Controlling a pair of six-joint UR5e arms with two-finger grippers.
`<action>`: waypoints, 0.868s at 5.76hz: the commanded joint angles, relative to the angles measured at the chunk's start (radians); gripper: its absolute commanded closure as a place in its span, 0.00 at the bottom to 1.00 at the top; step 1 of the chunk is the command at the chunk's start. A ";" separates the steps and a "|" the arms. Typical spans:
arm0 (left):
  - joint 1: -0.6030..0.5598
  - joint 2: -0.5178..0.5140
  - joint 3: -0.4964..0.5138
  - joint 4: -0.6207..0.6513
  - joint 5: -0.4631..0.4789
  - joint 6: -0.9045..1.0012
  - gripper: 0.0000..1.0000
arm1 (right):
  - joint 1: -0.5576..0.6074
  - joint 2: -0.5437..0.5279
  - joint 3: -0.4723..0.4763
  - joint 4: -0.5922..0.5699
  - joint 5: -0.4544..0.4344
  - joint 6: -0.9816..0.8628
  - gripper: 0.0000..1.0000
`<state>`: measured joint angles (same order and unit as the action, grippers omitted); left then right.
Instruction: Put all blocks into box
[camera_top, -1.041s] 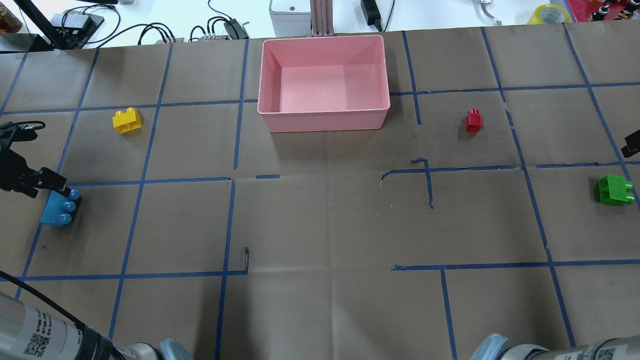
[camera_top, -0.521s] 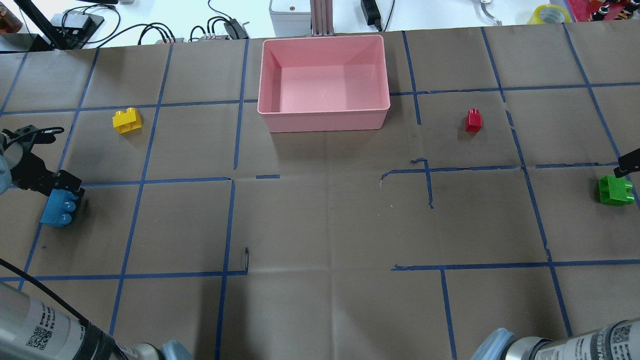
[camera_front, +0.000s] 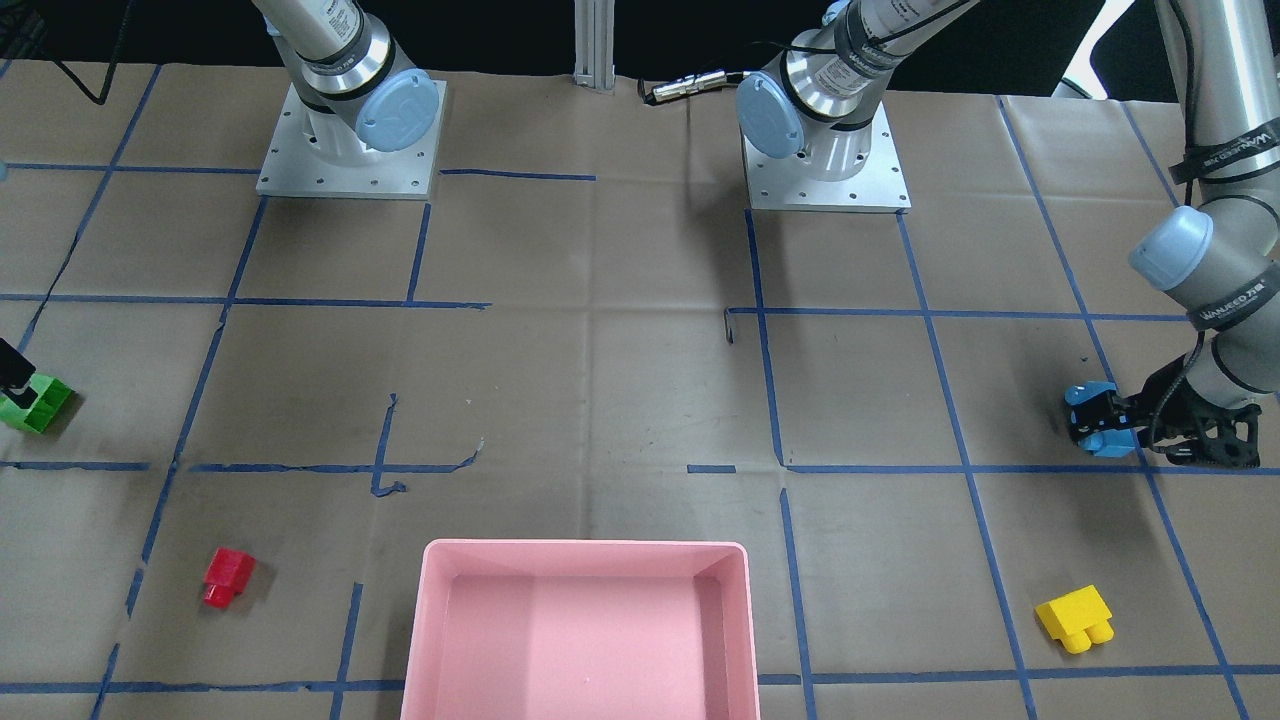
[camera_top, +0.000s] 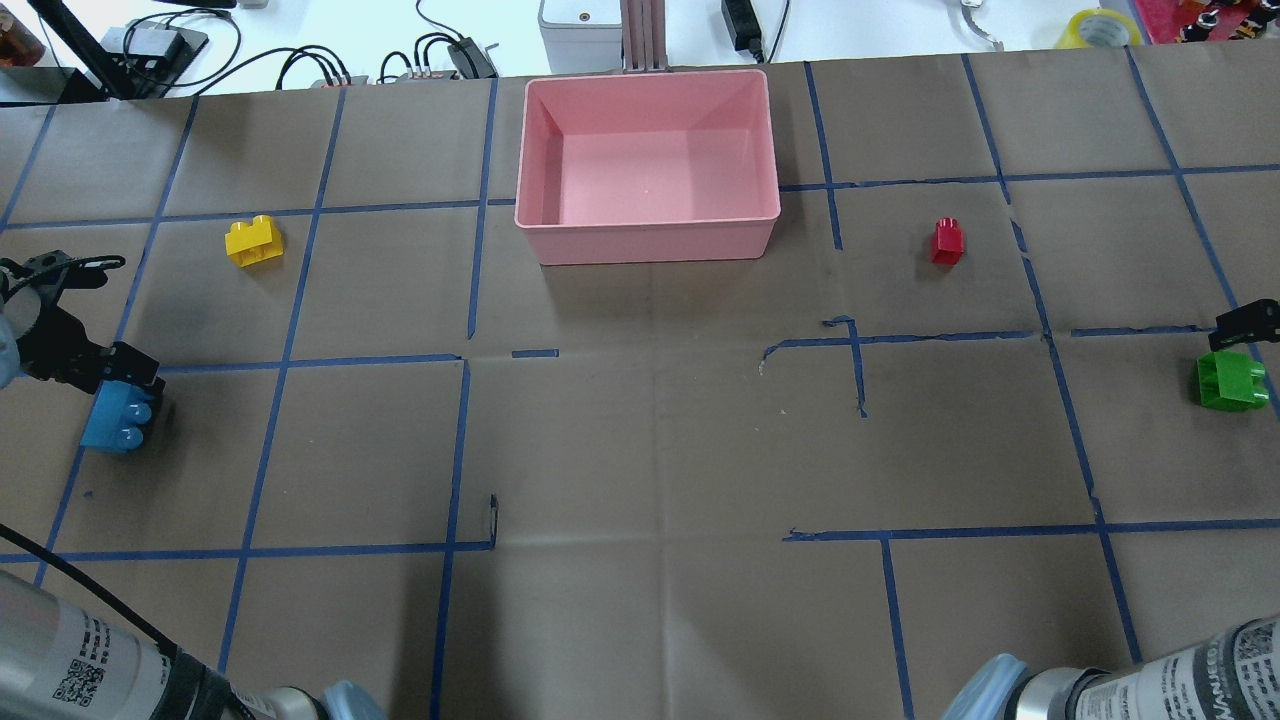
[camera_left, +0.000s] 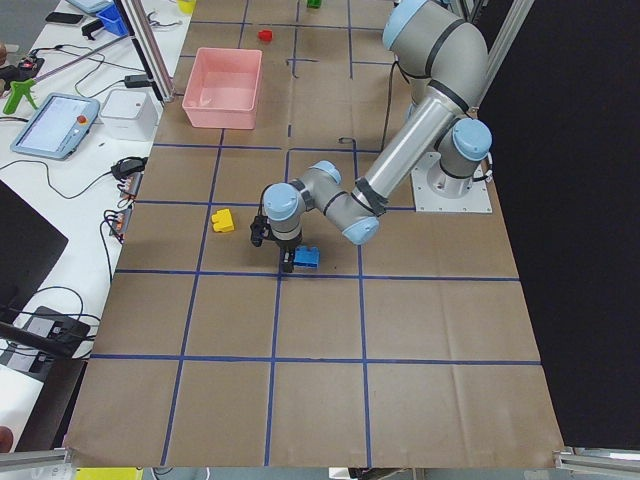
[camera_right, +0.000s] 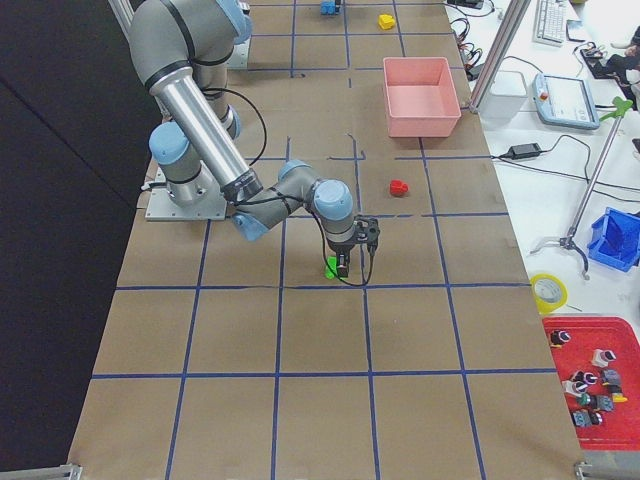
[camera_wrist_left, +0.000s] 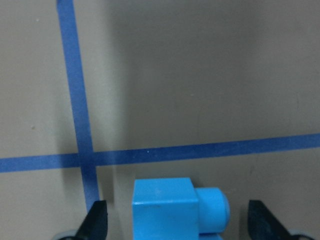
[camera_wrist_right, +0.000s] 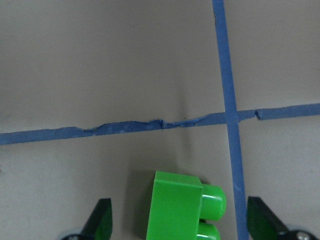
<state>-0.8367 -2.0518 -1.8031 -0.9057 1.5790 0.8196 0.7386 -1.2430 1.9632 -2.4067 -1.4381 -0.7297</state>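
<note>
The light-blue brick (camera_top: 115, 422) lies at the table's left and shows in the left wrist view (camera_wrist_left: 170, 210) between the spread fingers. My left gripper (camera_top: 125, 372) is open and low over its far end, with gaps on both sides. The green brick (camera_top: 1230, 380) lies at the right edge and shows in the right wrist view (camera_wrist_right: 182, 207). My right gripper (camera_top: 1245, 325) is open, just above and behind it. The yellow brick (camera_top: 253, 241) and the tiny red brick (camera_top: 947, 241) lie apart on the table. The pink box (camera_top: 647, 240) stands empty at the far middle.
The table is covered in brown paper with a grid of blue tape (camera_top: 460, 440). Cables and small devices (camera_top: 440, 55) lie beyond the far edge. Both arm bases (camera_front: 825, 150) sit on the robot's side.
My left gripper has moved a little right over the blue brick's far end. My right gripper has come in from the right edge toward the green brick. No brick has moved.
</note>
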 joint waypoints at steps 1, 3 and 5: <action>0.002 0.001 -0.004 -0.005 0.001 0.001 0.03 | -0.013 0.011 0.023 -0.029 0.001 -0.002 0.06; 0.004 0.002 -0.005 -0.015 0.004 0.001 0.23 | -0.018 0.030 0.037 -0.063 -0.001 -0.003 0.06; 0.002 0.025 -0.004 -0.068 0.024 -0.002 0.45 | -0.035 0.033 0.063 -0.069 0.001 -0.004 0.06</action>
<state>-0.8340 -2.0398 -1.8082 -0.9443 1.5967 0.8191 0.7083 -1.2116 2.0147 -2.4713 -1.4376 -0.7331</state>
